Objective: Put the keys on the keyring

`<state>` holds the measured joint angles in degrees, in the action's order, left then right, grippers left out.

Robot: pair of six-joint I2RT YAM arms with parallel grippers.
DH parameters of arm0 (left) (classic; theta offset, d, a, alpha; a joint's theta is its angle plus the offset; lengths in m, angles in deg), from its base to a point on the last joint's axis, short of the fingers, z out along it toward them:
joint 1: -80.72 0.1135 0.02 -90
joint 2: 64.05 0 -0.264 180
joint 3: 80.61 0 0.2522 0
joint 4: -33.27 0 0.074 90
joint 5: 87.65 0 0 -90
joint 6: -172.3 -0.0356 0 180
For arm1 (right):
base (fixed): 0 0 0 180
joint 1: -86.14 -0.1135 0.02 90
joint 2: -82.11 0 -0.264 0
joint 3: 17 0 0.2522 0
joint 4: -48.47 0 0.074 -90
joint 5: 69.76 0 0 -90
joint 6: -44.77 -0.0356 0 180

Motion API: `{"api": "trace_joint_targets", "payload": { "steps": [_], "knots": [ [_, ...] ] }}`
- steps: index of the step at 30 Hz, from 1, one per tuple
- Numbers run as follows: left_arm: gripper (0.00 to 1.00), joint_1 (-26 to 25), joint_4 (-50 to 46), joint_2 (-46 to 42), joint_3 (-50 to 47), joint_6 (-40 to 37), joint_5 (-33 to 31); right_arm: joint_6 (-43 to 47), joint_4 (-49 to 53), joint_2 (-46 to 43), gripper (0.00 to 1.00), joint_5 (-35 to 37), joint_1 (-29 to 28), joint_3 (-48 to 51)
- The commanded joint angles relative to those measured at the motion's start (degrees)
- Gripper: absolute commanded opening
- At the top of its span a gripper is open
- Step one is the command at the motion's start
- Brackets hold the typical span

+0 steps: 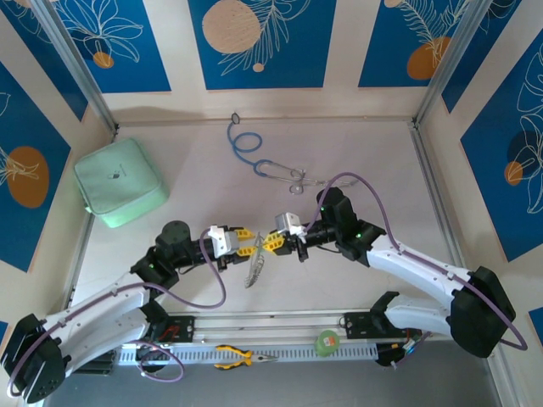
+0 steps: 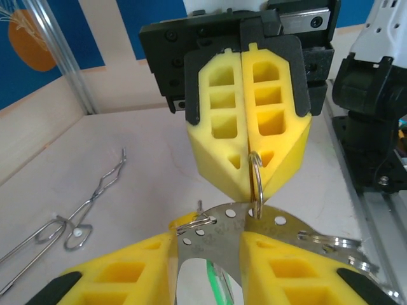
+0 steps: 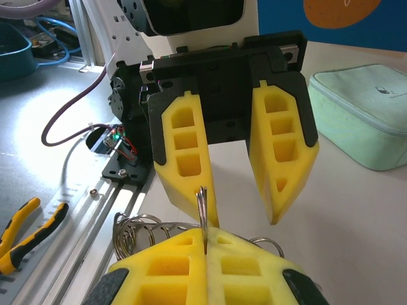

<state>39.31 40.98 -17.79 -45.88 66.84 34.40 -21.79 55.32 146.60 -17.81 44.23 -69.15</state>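
While the right gripper (image 2: 253, 183) stood pinched shut on a small split ring (image 3: 202, 204), the left gripper (image 3: 240, 216) faced it tip to tip. Its fingers (image 3: 184, 152) were partway apart around the perforated plate of the keyring (image 2: 222, 232), and I couldn't tell whether they truly clamped it. The keyring hung in the air between the two, clear of the table (image 1: 195, 153). Threading looked to be the step in hand, and I couldn't pick out the keys for certain. Next, I'd say, the split ring needed prising open and a key worked on, with a firm hold opposite. Beyond the keyring lay the stethoscope (image 1: 254, 157), and off to its far left sat a green pouch (image 1: 119, 182). On its near side were pliers (image 1: 242, 357) and a green disc (image 1: 327, 342). None of these was in the way; the crowded fingertips were the real obstacle.
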Motion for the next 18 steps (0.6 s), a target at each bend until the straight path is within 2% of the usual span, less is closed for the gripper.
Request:
{"api": "trace_joint_targets", "payload": {
  "steps": [1, 7, 14, 18],
  "knots": [
    [0.31, 0.5, 3.5, 0.1, -0.3, 1.6, 4.8, -0.7, -1.8, -0.9, 0.00, 0.8, -0.8, -1.9],
    [0.25, 0.5, 1.8, -0.3, -0.2, 0.9, 5.7, -0.6, -1.7, -1.4, 0.00, 2.3, -1.0, -1.9],
    [0.25, 0.5, 2.6, 0.0, 0.1, 1.5, 6.7, 0.2, -1.7, -1.2, 0.00, 3.9, -1.5, -1.9],
    [0.22, 0.5, 2.9, 0.2, 0.4, 1.8, 7.3, 0.4, -1.9, -0.9, 0.00, 4.8, -1.7, -2.0]
  ]
}}
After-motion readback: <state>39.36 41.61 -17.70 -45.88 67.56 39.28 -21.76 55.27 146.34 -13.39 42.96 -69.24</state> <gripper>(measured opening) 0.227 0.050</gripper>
